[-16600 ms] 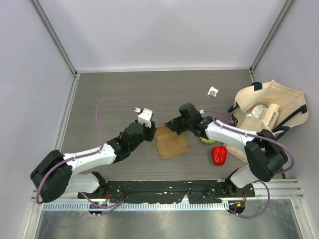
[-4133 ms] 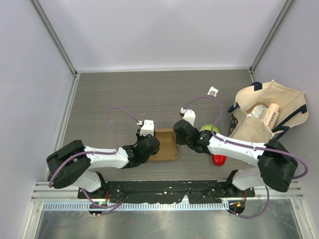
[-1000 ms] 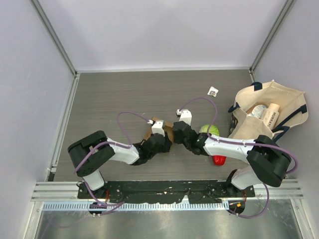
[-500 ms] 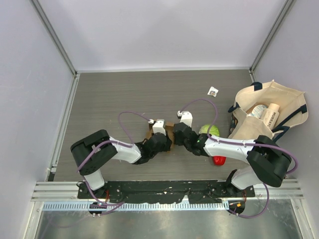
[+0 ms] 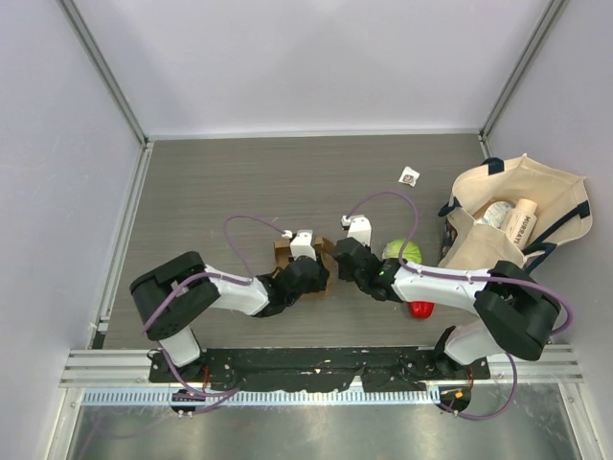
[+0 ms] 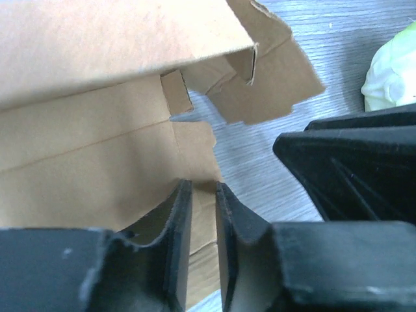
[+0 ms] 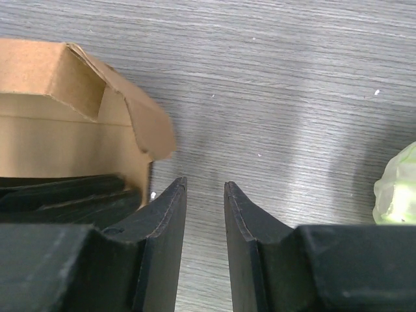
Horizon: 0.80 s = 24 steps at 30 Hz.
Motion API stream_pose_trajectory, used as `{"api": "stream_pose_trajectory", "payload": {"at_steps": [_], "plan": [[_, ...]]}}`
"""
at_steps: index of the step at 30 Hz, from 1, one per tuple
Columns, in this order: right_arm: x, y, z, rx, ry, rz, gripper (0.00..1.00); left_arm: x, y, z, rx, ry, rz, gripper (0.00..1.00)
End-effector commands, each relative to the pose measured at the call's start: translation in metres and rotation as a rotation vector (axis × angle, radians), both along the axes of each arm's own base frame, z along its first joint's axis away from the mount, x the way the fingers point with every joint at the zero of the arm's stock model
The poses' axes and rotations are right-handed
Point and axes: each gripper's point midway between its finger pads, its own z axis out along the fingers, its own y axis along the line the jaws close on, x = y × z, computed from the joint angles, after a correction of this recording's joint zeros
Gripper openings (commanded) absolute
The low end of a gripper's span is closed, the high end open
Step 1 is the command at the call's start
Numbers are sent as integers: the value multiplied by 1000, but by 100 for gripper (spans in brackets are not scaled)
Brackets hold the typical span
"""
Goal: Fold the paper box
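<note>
The paper box [image 5: 283, 253] is brown kraft cardboard, half erected, mostly hidden under both wrists at mid-table. In the left wrist view its panels and loose flaps [image 6: 97, 123] fill the left side. My left gripper [image 6: 201, 186] hovers over a flap's edge with its jaws a narrow gap apart; cardboard shows through the gap and nothing is pinched. My left gripper [image 5: 314, 270] nearly touches my right gripper [image 5: 337, 261]. My right gripper [image 7: 205, 184] is open over bare table just right of the box [image 7: 71, 117], with nothing between its fingers.
A green cabbage [image 5: 402, 251] lies right of the right gripper, and a red pepper [image 5: 421, 307] lies nearer the bases. A cream tote bag [image 5: 512, 216] holding bottles stands at the right wall. A small packet [image 5: 410, 175] lies farther back.
Both grippers have stayed crowded at the box. The brown flap showing left of the left wrist has shifted slightly left and toward the bases. Neither gripper has taken hold of anything.
</note>
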Motion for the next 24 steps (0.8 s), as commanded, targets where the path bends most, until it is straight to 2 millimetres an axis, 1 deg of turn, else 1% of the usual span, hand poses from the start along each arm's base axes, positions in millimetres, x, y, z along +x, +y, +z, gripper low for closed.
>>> {"api": "stream_pose_trajectory", "payload": {"at_steps": [1,2,3,4,5,6,8,11,12,14,15,17,18,20,21,22,24], "plan": [[13,5,25,21,-76,6,35,-15,25,1,109,13,-35,28],[13,5,27,24,-82,19,35,-14,25,8,101,6,-33,29],[9,4,24,26,-71,32,35,-14,26,18,96,-3,-36,30],[9,3,25,36,-73,41,35,-13,24,26,80,-12,-39,31],[10,8,38,87,-102,67,35,-13,22,35,57,-23,-40,30],[7,10,36,97,-99,92,35,-12,23,40,43,-29,-35,24],[6,11,42,122,-108,113,36,-11,22,46,34,-39,-25,20],[2,17,41,152,-96,168,36,-8,22,43,40,-36,-20,14],[2,19,39,148,-98,183,36,-9,20,40,43,-30,-31,10],[-2,24,36,143,-85,229,39,-8,17,36,48,-22,-37,8],[-3,26,34,140,-79,245,40,-7,14,37,33,-27,-42,6],[-1,29,35,147,-90,255,43,-8,14,24,43,-19,-47,6],[-1,31,35,151,-94,265,44,-6,9,27,18,-33,-53,5],[0,32,32,136,-95,280,45,-7,6,20,13,-26,-64,4],[2,33,32,130,-99,279,45,-5,2,22,-7,-34,-68,4],[2,32,28,119,-91,281,45,-7,2,20,-9,-34,-71,4],[4,33,26,110,-97,284,46,-6,0,21,-38,-43,-68,4]]}}
